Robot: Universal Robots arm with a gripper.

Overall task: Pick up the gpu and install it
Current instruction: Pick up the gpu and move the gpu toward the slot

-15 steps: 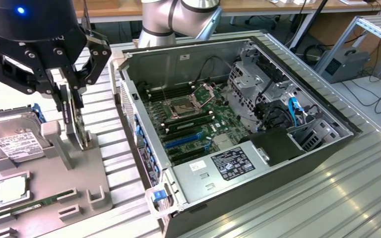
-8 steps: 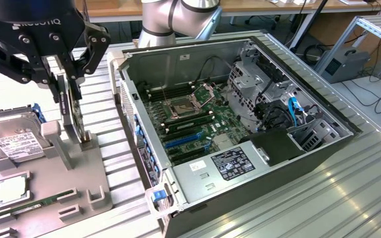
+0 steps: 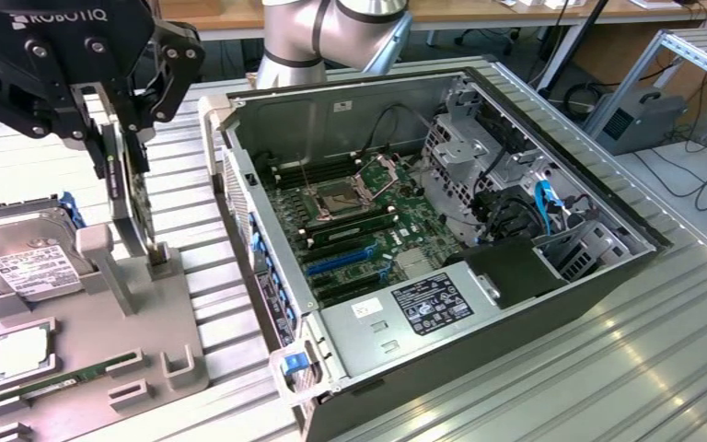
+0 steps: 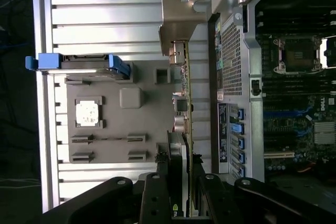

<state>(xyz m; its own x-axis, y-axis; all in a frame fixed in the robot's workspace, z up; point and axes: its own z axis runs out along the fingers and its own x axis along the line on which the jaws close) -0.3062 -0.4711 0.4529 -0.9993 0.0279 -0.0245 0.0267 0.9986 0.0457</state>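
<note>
The black two-finger gripper (image 3: 118, 152) is clamped on the thin dark, green-edged gpu (image 3: 139, 216), hanging edge-on toward 6 o'clock above the grey fixture (image 3: 133, 331); the open black computer case (image 3: 317, 120) lies at 3 o'clock.

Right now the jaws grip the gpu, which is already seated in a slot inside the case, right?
No. The jaws grip the gpu, but it stands on edge at the grey holder outside the case, as the exterior view shows.
</note>
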